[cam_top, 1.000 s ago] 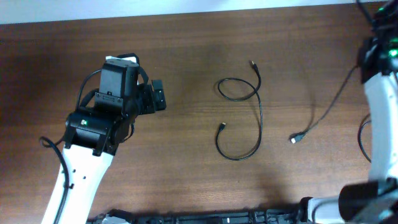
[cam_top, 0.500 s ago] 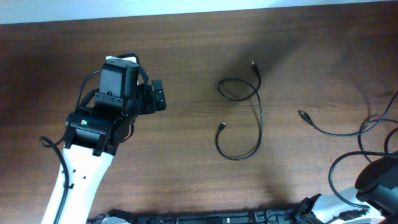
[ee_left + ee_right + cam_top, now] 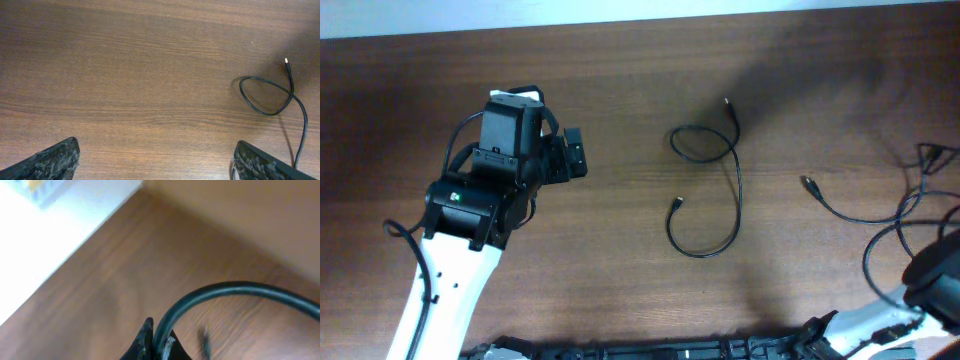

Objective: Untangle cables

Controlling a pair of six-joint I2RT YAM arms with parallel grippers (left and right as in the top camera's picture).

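Counted two thin black cables on the bench (image 3: 620,80), small plugs at the ends. Spotted the looped cable (image 3: 739,200) lying loose at mid-bench, well clear of the left tool (image 3: 575,155), spread wide and empty. Caught the second cable (image 3: 860,217) trailing off to the right, pinched in the clamped right tool (image 3: 156,347).

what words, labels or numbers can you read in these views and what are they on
no text can be read in any view
small green mark on the left arm's black housing: too small to read
blurred yellow and blue patch past the brown wooden table edge: too blurred to read
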